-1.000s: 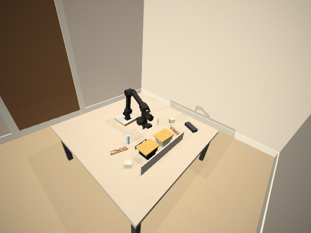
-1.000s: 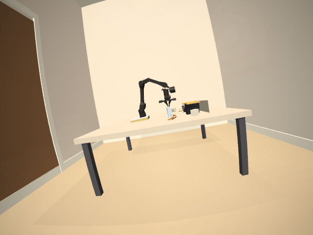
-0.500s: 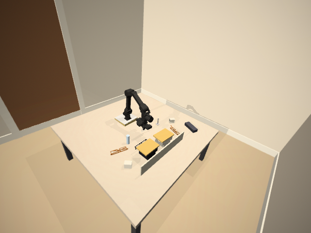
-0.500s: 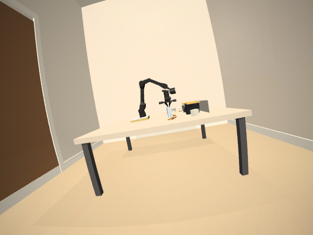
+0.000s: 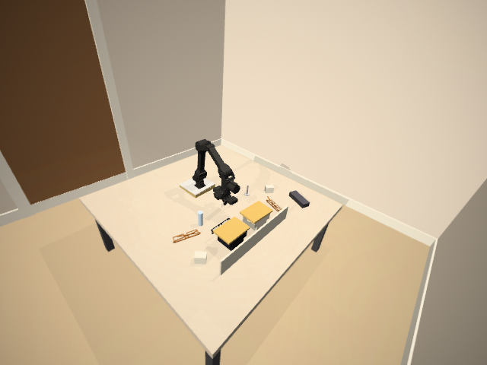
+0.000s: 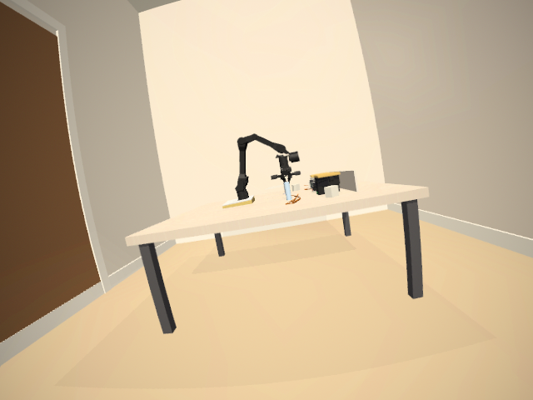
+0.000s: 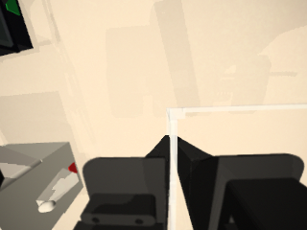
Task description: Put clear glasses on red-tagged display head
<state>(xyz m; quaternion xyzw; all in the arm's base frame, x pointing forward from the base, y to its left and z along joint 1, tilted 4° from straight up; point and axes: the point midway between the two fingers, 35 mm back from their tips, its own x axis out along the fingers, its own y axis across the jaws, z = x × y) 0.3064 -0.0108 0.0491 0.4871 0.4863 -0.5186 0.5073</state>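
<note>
My gripper (image 5: 225, 202) (image 6: 286, 179) (image 7: 170, 139) is shut on the clear glasses (image 7: 177, 113) and holds them above the table. In the wrist view one thin bar runs down between the fingers and another runs off to the right from a corner; the rest is out of frame. The grey display head (image 5: 250, 223) (image 7: 29, 211) with the red tag (image 7: 73, 168) is at the wrist view's lower left, apart from the glasses; its pale nose (image 7: 59, 187) shows. The other head (image 5: 232, 240) (image 7: 16, 34) is black, with a green tag (image 7: 12, 7).
Yellow boards (image 5: 230, 230) (image 5: 256, 211) cover both heads, and a grey panel (image 5: 253, 242) stands behind them. A pale blue cylinder (image 5: 200, 218) (image 6: 287, 190), orange frames (image 5: 186, 236) (image 5: 273, 204), white blocks (image 5: 200, 257) (image 5: 268, 188), a small silver stand (image 5: 246, 191) and a dark case (image 5: 298, 198) are around.
</note>
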